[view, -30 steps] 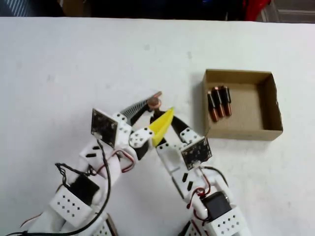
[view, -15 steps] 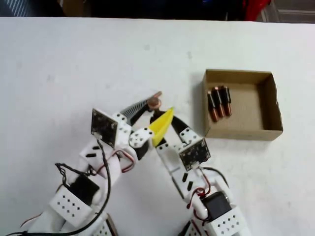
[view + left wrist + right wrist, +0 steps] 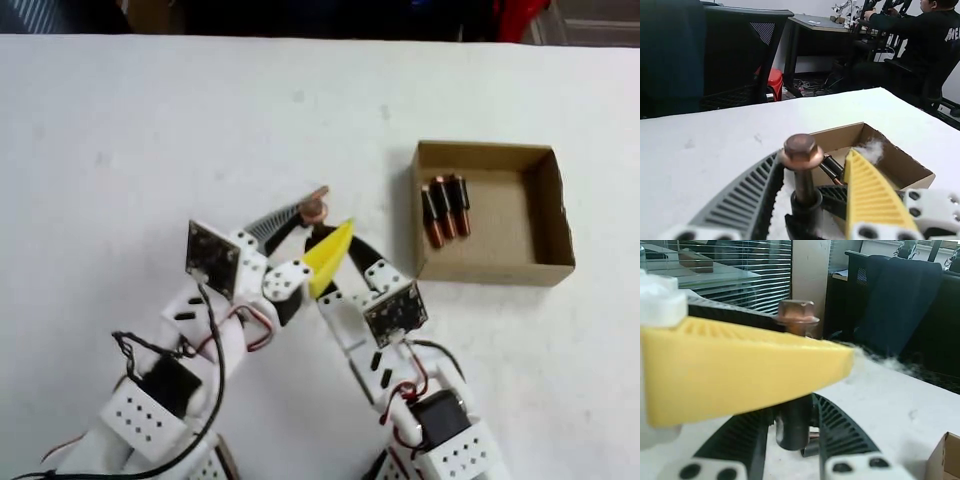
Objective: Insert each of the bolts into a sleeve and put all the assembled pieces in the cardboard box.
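A copper bolt (image 3: pixel 313 208) stands head up in mid-table, its shank down inside a black sleeve (image 3: pixel 807 207). My right gripper (image 3: pixel 794 410), with two black ribbed fingers, is shut on that sleeve (image 3: pixel 792 425). My left gripper (image 3: pixel 816 152) has a grey finger (image 3: pixel 747 200) and a yellow finger (image 3: pixel 867 192). The grey tip touches the bolt head (image 3: pixel 800 147), while a gap separates the yellow finger from the shank, so this gripper stands open. The cardboard box (image 3: pixel 490 270) sits to the right, holding three assembled pieces (image 3: pixel 445 210) side by side.
Both arms converge from the near edge, with their wrists close together around the bolt. White tabletop stretches bare to the left and behind. The box's corner (image 3: pixel 945 455) lies a short way beyond the grippers. Chairs and desks stand off the table.
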